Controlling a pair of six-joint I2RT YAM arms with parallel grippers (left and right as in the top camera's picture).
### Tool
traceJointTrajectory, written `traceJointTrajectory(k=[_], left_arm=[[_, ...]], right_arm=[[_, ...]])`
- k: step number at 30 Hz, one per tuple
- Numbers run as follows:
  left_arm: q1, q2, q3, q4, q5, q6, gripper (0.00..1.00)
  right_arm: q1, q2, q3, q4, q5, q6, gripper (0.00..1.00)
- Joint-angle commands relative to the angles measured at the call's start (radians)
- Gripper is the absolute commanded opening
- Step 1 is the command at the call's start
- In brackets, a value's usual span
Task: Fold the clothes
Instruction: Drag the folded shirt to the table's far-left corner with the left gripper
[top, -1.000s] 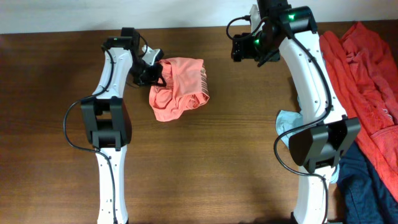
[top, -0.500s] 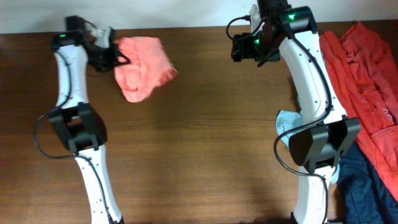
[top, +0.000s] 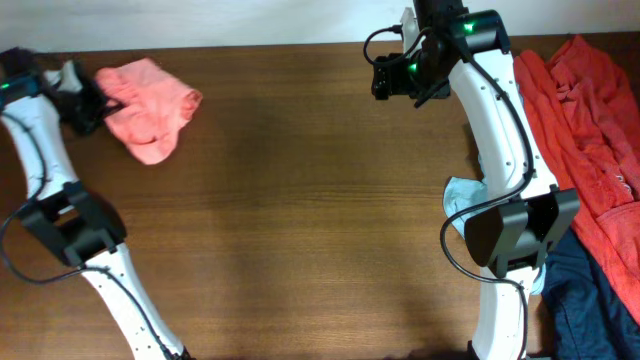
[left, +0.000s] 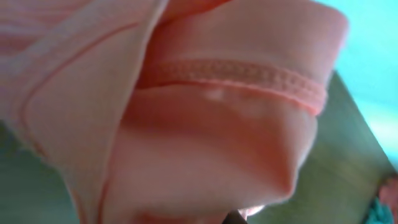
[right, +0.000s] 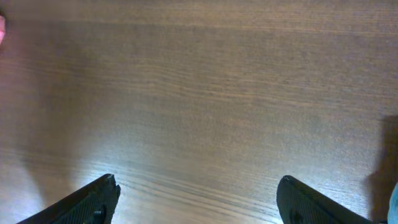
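Note:
A salmon-pink shirt (top: 147, 104), bunched into a rough bundle, lies at the table's far left. My left gripper (top: 92, 104) is shut on its left edge. In the left wrist view the pink fabric (left: 211, 124) with a stitched hem fills the frame and hides the jaws. My right gripper (top: 398, 78) is open and empty, held above bare wood at the back of the table; its two dark fingertips (right: 199, 199) show wide apart over the wood.
A pile of red garments (top: 585, 130) lies at the right edge of the brown wooden table (top: 300, 220). A pale grey-blue piece (top: 462, 200) sits beside the right arm's base. Navy fabric (top: 590, 300) lies at the front right.
My left arm has swung far left, dragging the pink shirt from the table's back centre to its far left corner. The right arm has not moved.

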Motion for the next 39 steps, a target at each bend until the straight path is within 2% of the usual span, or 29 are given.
traceJointTrajectory(k=[1, 8, 15, 20, 21, 22, 23, 25, 26, 28, 31, 39], left_arm=[[0.08, 0.009, 0.022, -0.024, -0.116, -0.017, 0.01], [0.181, 0.024, 0.021, -0.016, -0.126, -0.049, 0.01], [0.203, 0.106, 0.02, 0.013, -0.126, -0.208, 0.01], [0.203, 0.119, 0.02, 0.019, -0.126, -0.209, 0.01], [0.203, 0.119, 0.02, 0.017, -0.124, -0.198, 0.04], [0.203, 0.119, 0.02, 0.015, -0.121, -0.183, 0.36], [0.203, 0.119, 0.02, 0.006, -0.113, -0.165, 0.59], [0.203, 0.119, 0.02, -0.018, -0.086, -0.112, 0.86], [0.203, 0.118, 0.02, -0.033, -0.084, -0.107, 0.93], [0.203, 0.111, 0.02, -0.05, -0.085, -0.073, 0.99], [0.203, 0.093, 0.02, -0.07, -0.11, -0.057, 0.99], [0.203, -0.031, 0.02, -0.149, -0.381, 0.014, 0.99]], right_arm=[[0.0, 0.002, -0.005, -0.006, -0.012, -0.019, 0.86], [0.0, 0.002, -0.005, -0.006, -0.014, -0.019, 0.86], [0.0, 0.002, -0.005, -0.009, -0.014, -0.019, 0.86], [0.0, 0.002, -0.005, -0.009, -0.014, -0.019, 0.86], [0.0, 0.002, -0.005, -0.009, -0.014, -0.019, 0.86], [0.0, 0.002, -0.005, -0.009, -0.014, -0.019, 0.86], [0.0, 0.002, -0.005, -0.009, -0.014, -0.019, 0.86], [0.0, 0.002, -0.005, -0.008, -0.014, -0.019, 0.86], [0.0, 0.002, -0.005, -0.008, -0.014, -0.019, 0.86], [0.0, 0.002, -0.005, -0.008, -0.017, -0.023, 0.86], [0.0, 0.002, -0.005, -0.008, -0.042, -0.046, 0.86], [0.0, 0.002, -0.005, -0.008, -0.051, -0.045, 0.86]])
